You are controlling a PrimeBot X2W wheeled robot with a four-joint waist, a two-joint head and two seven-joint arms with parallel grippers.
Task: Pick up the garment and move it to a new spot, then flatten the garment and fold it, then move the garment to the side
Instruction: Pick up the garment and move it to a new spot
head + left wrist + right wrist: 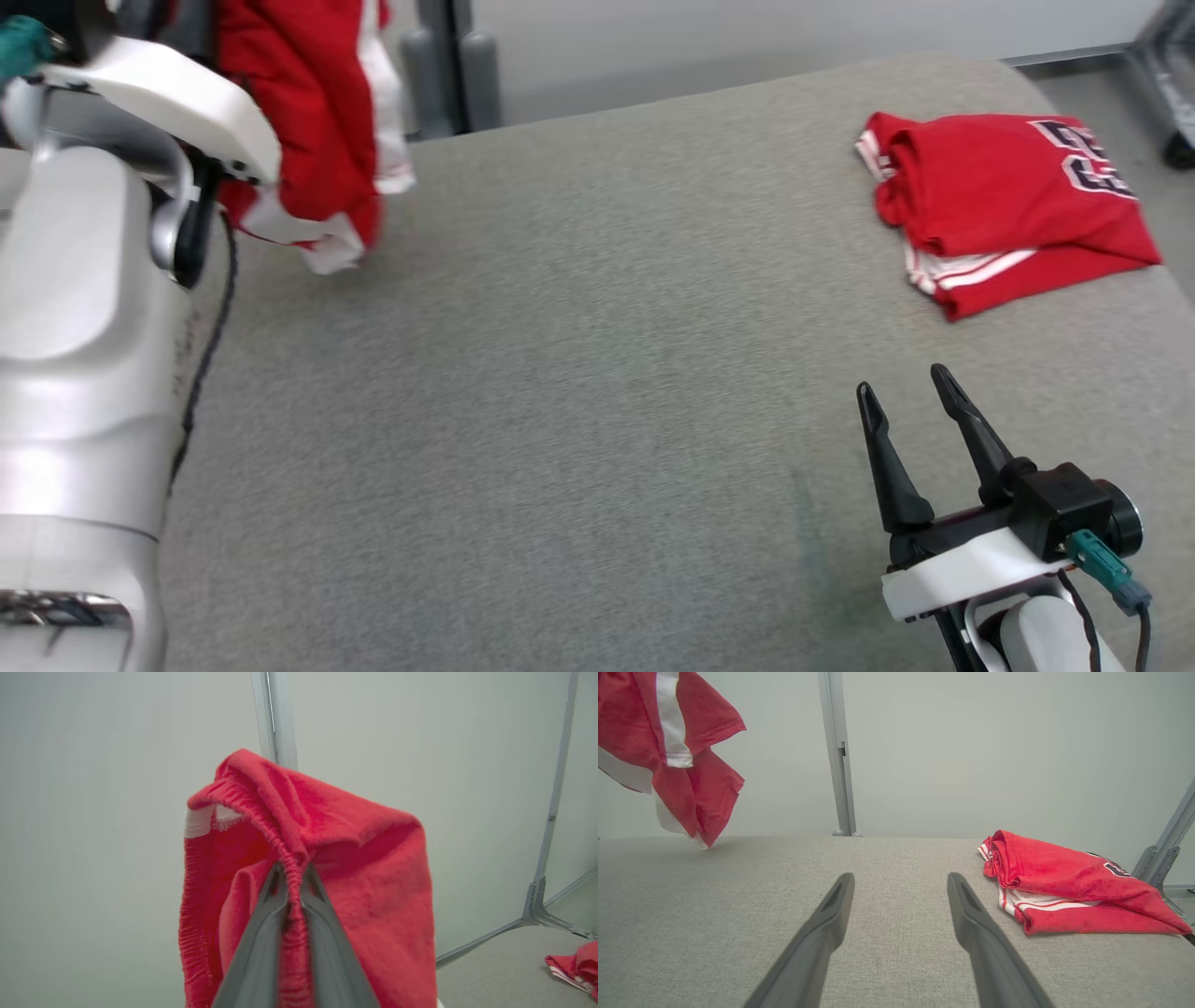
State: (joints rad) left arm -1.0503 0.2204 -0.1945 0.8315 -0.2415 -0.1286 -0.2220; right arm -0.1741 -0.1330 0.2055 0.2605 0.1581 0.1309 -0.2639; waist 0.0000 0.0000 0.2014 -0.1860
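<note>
A red garment with white trim (308, 121) hangs in the air at the far left, its lower end just above the grey cloth table (579, 373). My left gripper (292, 870) is shut on the garment's gathered elastic hem (289, 858); red cloth (364, 882) drapes around its fingers. The same hanging garment (677, 751) shows at the upper left of the right wrist view. My right gripper (910, 392) stands open low over the table at the near right, with nothing between its fingers (831, 910).
A second red garment with dark lettering (1008, 201) lies folded at the table's far right, also seen as the folded garment (1064, 882). My pale left forearm (84, 355) fills the left edge. A grey post (836, 756) and frame stand behind the table.
</note>
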